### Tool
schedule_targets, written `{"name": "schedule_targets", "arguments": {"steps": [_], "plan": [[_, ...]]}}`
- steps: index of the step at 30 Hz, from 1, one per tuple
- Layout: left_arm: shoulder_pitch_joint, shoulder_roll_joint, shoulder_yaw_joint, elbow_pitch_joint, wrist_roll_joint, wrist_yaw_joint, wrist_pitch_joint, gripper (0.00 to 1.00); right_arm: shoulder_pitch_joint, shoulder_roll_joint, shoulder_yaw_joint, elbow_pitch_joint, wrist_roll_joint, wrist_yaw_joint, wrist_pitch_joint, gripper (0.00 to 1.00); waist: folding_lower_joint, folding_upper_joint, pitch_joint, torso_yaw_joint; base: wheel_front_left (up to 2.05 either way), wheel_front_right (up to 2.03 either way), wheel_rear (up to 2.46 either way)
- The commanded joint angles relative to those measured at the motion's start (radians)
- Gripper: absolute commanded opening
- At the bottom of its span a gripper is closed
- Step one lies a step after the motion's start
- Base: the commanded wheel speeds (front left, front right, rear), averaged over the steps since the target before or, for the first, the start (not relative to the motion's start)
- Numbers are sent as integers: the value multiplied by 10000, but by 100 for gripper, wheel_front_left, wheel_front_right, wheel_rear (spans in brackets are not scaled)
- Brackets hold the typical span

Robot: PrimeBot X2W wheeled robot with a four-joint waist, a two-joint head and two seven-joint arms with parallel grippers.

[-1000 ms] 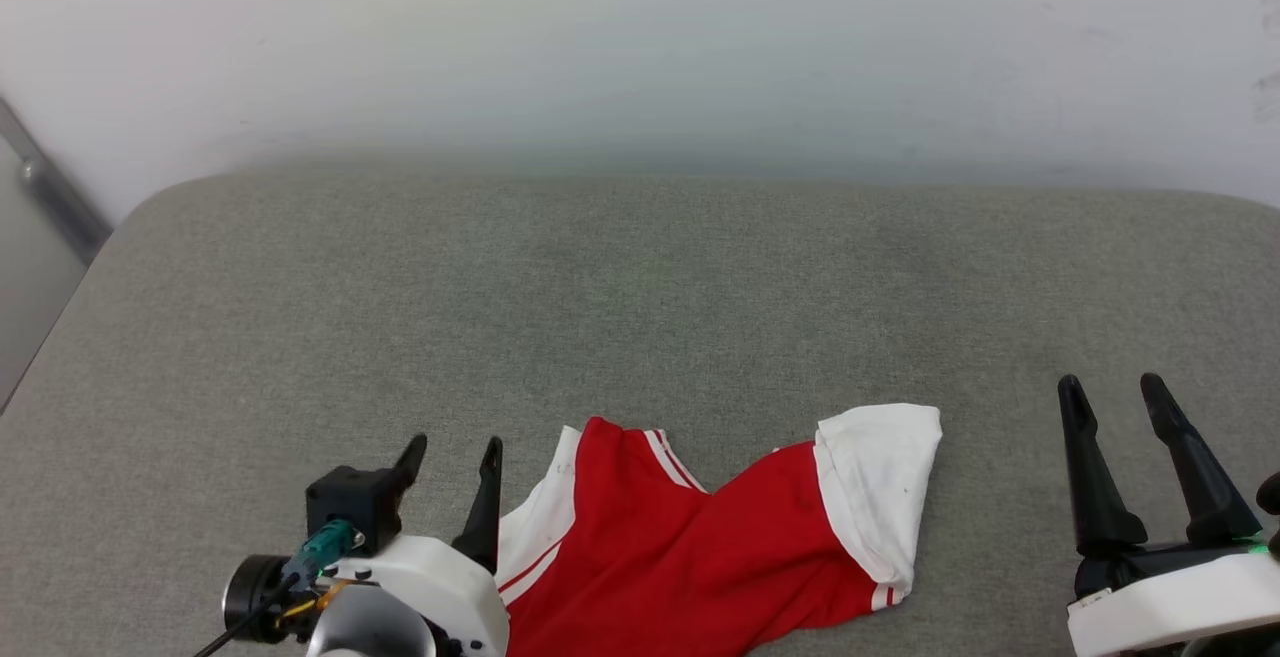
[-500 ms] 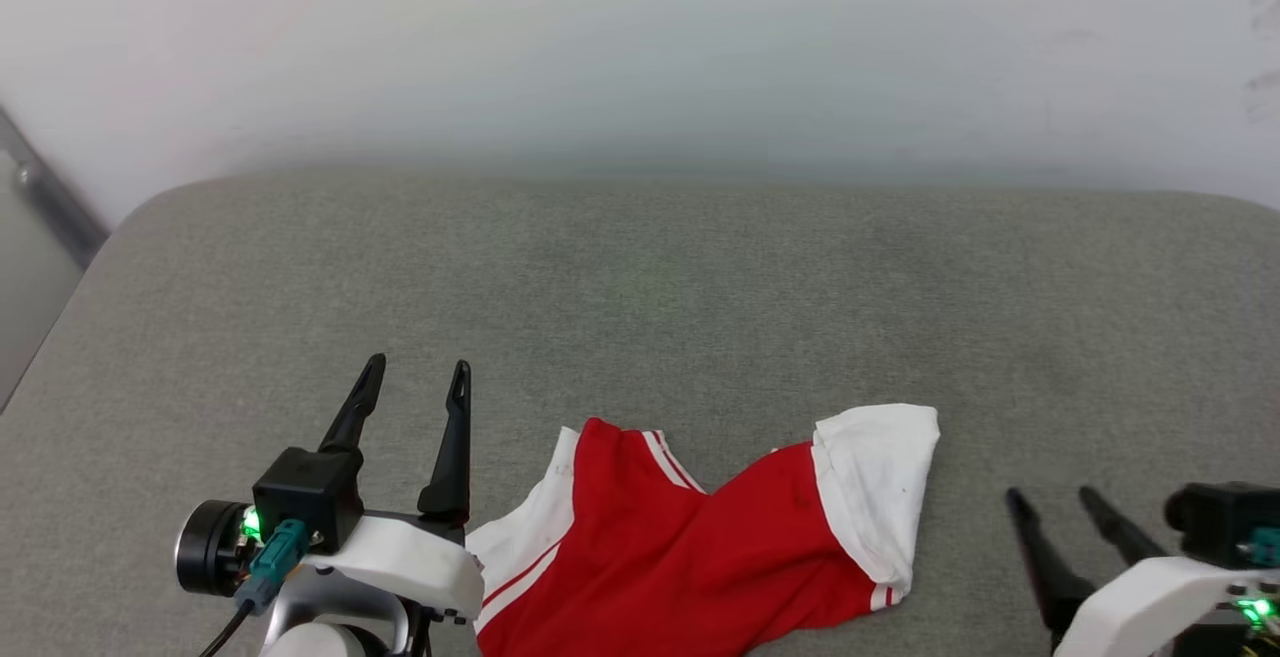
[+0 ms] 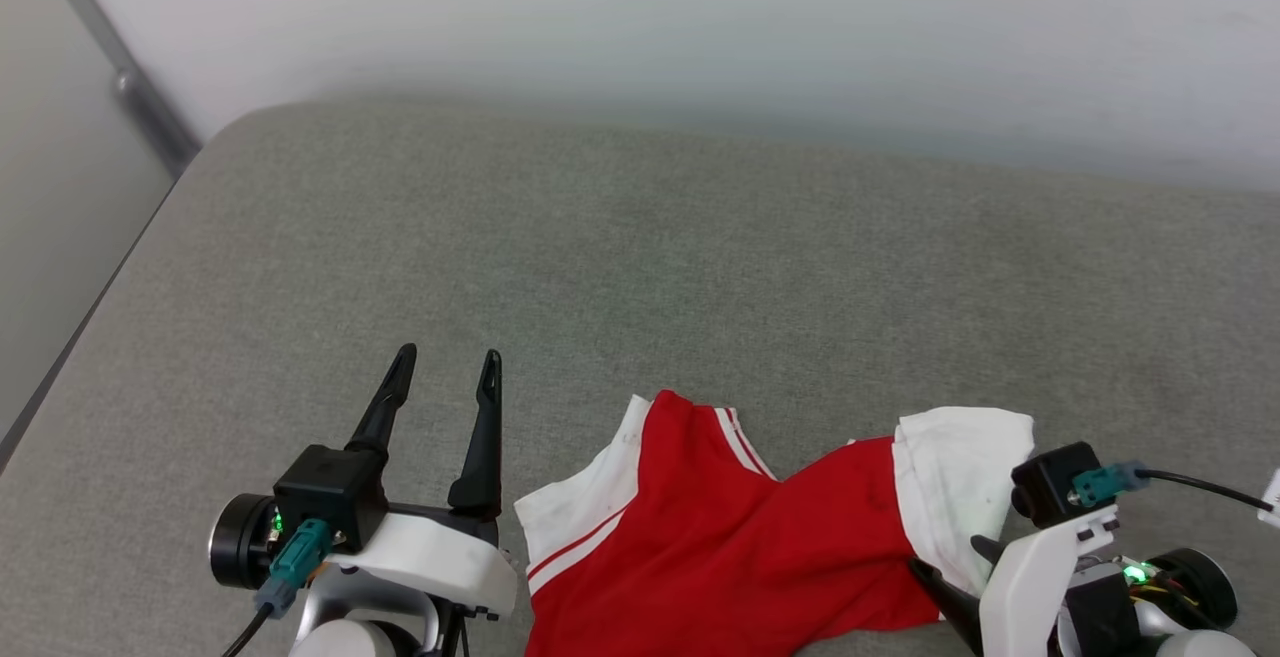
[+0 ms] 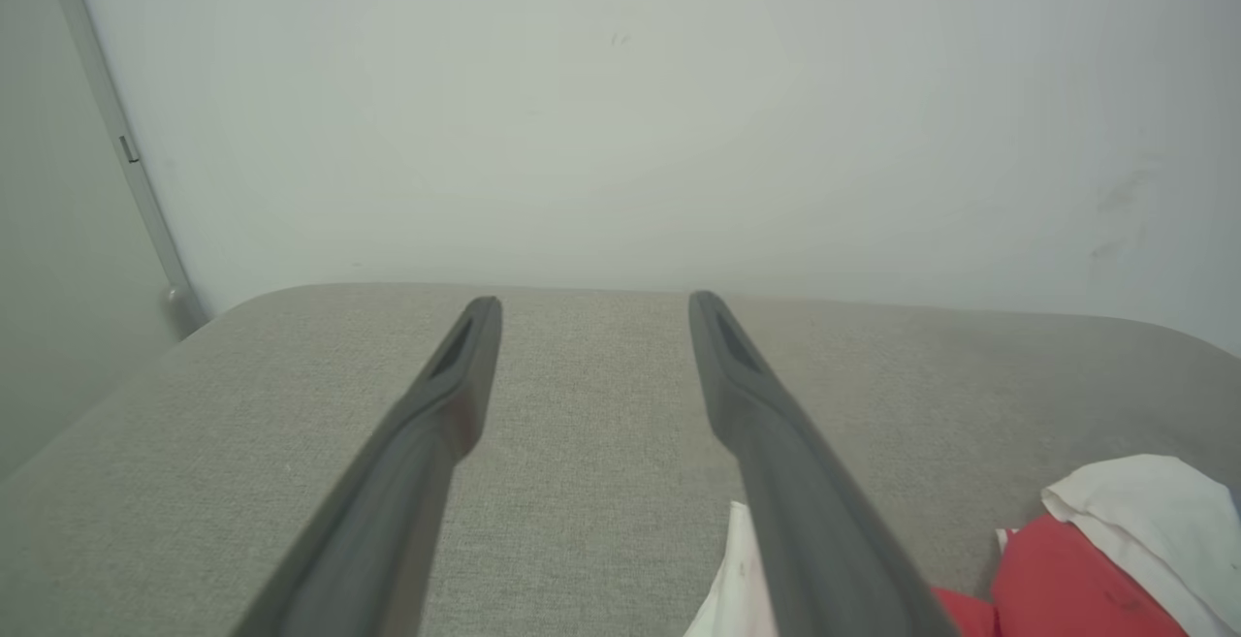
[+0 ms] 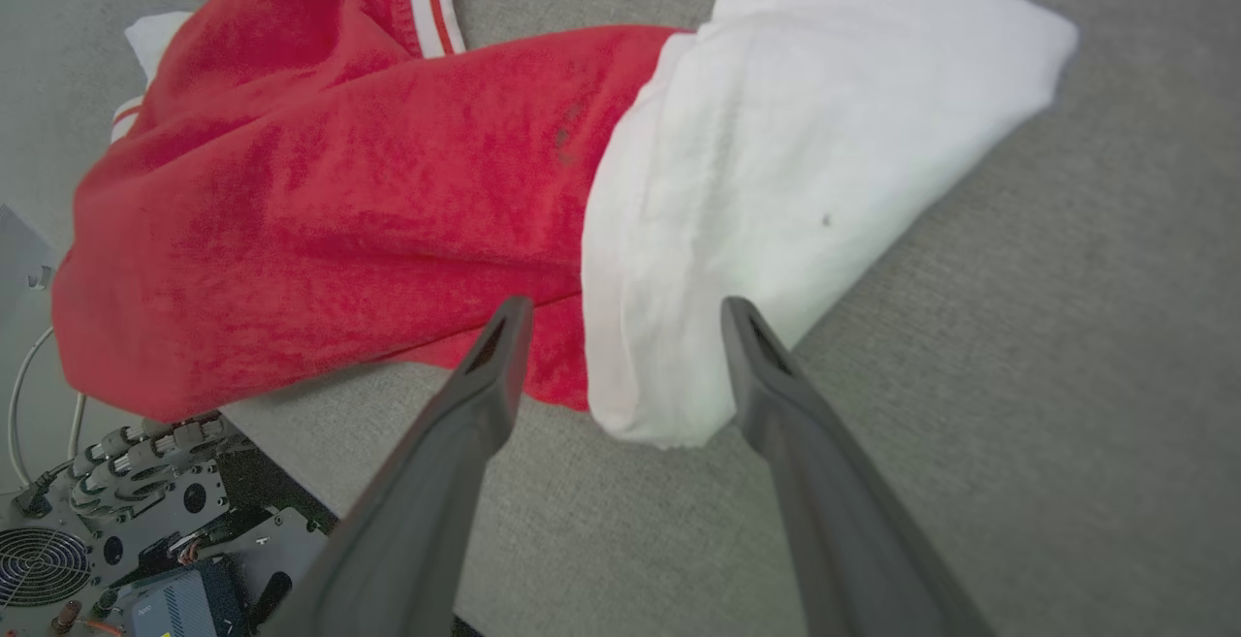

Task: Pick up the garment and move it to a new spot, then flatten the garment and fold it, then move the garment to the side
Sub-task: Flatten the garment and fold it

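The garment (image 3: 740, 537), a red T-shirt with white sleeves, lies crumpled at the near edge of the grey cushion (image 3: 700, 237). My left gripper (image 3: 447, 357) stands open just left of it, fingers pointing away, nothing between them; in the left wrist view this gripper (image 4: 593, 303) shows the garment (image 4: 1076, 579) low at the right. My right gripper (image 3: 945, 552) is tipped down over the shirt's right side. In the right wrist view this gripper (image 5: 625, 305) is open, straddling the seam where red cloth (image 5: 339, 210) meets the white sleeve (image 5: 795, 152), holding nothing.
A white wall (image 3: 700, 17) rises behind the cushion, with a grey metal strip (image 3: 130, 87) at the far left. The cushion's left edge drops off near the wall. Beneath its front edge the robot's base electronics (image 5: 116, 540) show.
The head camera has shifted. My right gripper swung from upright at the far right to tipped down over the white sleeve. The left gripper rose slightly. The garment lies as before.
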Motion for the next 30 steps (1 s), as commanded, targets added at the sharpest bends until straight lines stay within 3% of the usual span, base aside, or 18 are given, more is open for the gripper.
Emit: {"name": "schedule_targets", "arguments": {"steps": [1,6,7,9,17,20,21,24,30], "plan": [[-126,-66,-19,48,-25,-36,-70,100,-216,-105,188,218,148,-5,-53,100,0,0,214,201,0,0,0],[-127,-117,15,104,-75,31,-165,100,-646,-426,518,1109,113,-3,-304,100,0,0,417,279,0,0,0],[-118,-113,28,112,-76,55,-172,100,-716,-437,500,1224,110,-5,-375,70,0,0,444,262,0,0,0],[-74,-104,68,118,-108,88,-209,100,-870,-439,421,1329,95,-3,-532,0,0,0,476,182,0,0,0],[-5,-55,69,109,-145,150,-212,100,-962,-287,-529,1140,8,-5,-1150,0,0,0,383,-258,0,0,0],[-37,-8,67,102,-162,124,-168,100,-757,-14,-1584,1116,10,-6,-1466,0,0,0,335,-438,0,0,0],[-56,30,81,116,-161,99,-158,100,-577,317,-2486,1210,61,-5,-1638,0,0,0,318,-538,0,0,0],[-40,62,63,135,-183,114,-107,100,-299,751,-3784,1561,272,-5,-1787,0,0,0,309,-644,0,0,0],[32,82,45,232,-247,99,-79,100,-102,1378,-5563,2887,697,-3,-1972,0,0,0,313,-758,0,0,0]]}}
